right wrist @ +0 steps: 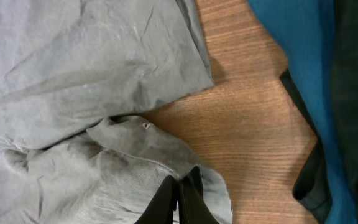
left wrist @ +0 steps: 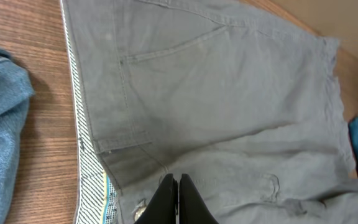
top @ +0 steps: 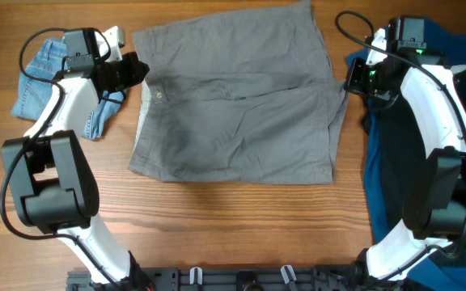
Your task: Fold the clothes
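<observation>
Overhead, the large grey cotton shorts [top: 233,97] lie spread across the middle of the brown wooden table [top: 217,234], waist toward the robot's left and leg hems toward its right, with one half folded over the other so that a long crease runs through the centre. A small pale button [top: 161,94] shows near the waist edge. The left gripper [top: 136,71] sits at that waist edge, and in the left wrist view its black fingers [left wrist: 166,199] are pressed together, empty above the cloth just inside the pale striped waistband lining [left wrist: 86,168], which is turned outward along the table. The right gripper [top: 353,81] sits at the opposite side, at the leg hem; in the right wrist view its fingers [right wrist: 191,199] are likewise closed tight, pinching a rumpled, raised fold of the grey hem, with bare wood just beside it. A bunched pair of light-blue denim shorts [top: 43,73] lies on the table's left side, just beyond the left arm and apart from the grey pair. On the right side a teal-blue garment [top: 376,174] and a black garment [top: 407,162] lie overlapped, near the hems but not touching them.
</observation>
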Available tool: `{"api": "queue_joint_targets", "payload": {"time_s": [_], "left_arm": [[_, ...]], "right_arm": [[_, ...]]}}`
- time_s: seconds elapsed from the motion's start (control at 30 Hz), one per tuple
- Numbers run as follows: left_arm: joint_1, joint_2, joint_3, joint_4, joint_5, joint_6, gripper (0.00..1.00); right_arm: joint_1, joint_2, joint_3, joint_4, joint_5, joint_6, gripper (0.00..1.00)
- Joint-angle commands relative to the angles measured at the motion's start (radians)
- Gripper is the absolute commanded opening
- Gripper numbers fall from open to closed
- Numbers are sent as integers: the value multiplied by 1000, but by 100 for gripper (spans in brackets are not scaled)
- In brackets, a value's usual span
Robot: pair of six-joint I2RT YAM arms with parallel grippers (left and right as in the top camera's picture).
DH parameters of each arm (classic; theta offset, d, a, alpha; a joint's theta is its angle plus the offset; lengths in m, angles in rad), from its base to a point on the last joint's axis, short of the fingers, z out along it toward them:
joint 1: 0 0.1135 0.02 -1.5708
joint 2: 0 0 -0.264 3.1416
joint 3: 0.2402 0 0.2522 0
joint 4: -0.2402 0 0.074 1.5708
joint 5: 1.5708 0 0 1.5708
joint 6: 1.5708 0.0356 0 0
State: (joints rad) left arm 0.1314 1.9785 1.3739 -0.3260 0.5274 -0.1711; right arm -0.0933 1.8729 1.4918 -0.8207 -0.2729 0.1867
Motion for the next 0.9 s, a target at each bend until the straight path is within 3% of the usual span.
{"api": "queue_joint_targets", "payload": {"time_s": [0.0,0.17,0.2,0.23,0.4,0.47,0.7,0.87], "left_arm": [[3,-22,18,17,-39,-47,4],[2,-19,18,17,-68,-47,4],[2,-19,18,10,-68,-47,4],[2,-19,18,-3,-68,-47,13],[-3,-19,18,-125,-57,16,52],[-6,-19,18,-174,-57,74,60],[-38,52,18,-171,-57,119,69],[-76,113,18,-80,-84,111,60]], "right_arm": [[0,4,5,16,-10,-55,4],[0,58,5,51,-2,-55,5],[0,75,5,62,34,-52,36],[0,79,5,60,67,-52,45],[-60,21,10,-90,72,24,49],[-67,6,10,-188,16,-8,49],[-65,6,-2,-194,-44,-87,51],[-65,6,-2,-178,-43,-87,51]]}}
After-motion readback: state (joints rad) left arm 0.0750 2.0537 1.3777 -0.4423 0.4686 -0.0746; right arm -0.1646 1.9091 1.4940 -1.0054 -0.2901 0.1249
